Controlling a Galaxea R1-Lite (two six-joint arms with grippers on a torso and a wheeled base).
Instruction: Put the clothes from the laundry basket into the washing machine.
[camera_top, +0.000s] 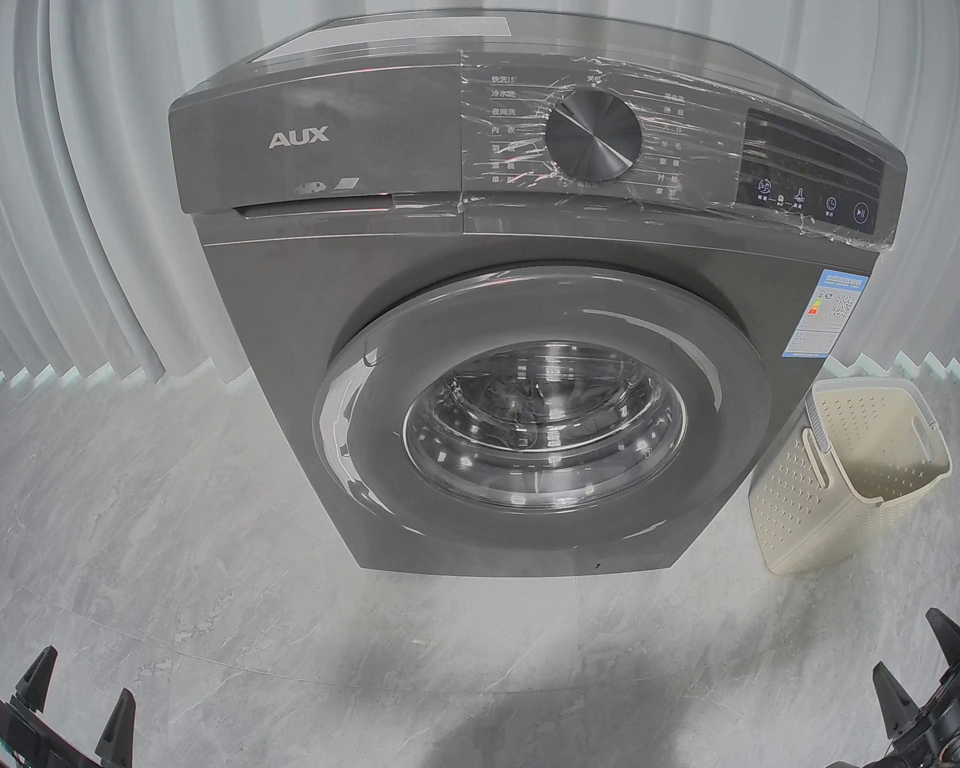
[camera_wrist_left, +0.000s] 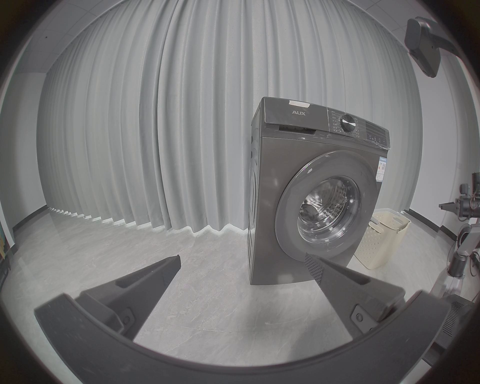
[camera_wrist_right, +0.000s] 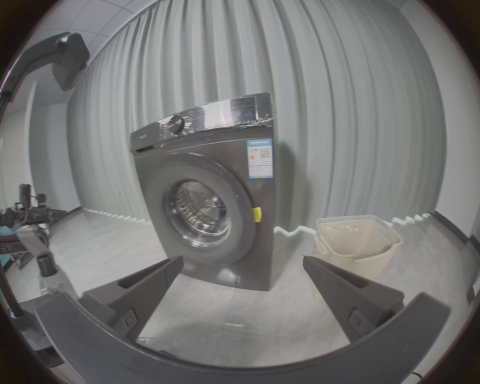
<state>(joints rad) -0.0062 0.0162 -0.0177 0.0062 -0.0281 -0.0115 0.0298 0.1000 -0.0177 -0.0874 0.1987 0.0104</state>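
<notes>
A pale marbled floor is backed by a pleated grey curtain that is drawn across the whole rear of the room. The washing machine is stood on this floor in front of the curtain, a dark grey front-loader whose round door is seen shut flush against the front panel. The metal drum is glimpsed through the door glass, but whether anything lies inside cannot be told. A round dial is set in the middle of the control strip, over which wrinkled plastic film is stretched, and a label is stuck at the upper right corner of the front.

The laundry basket is placed upright on the floor just beside the machine's right side — cream, perforated, with its upper inner walls laid bare to view but its bottom hidden.

The left gripper is held low over the floor, well apart from the machine, its fingers spread wide with nothing between them. The right gripper is held likewise on the other side — fingers parted, nothing gripped, nearer the basket than the door.
</notes>
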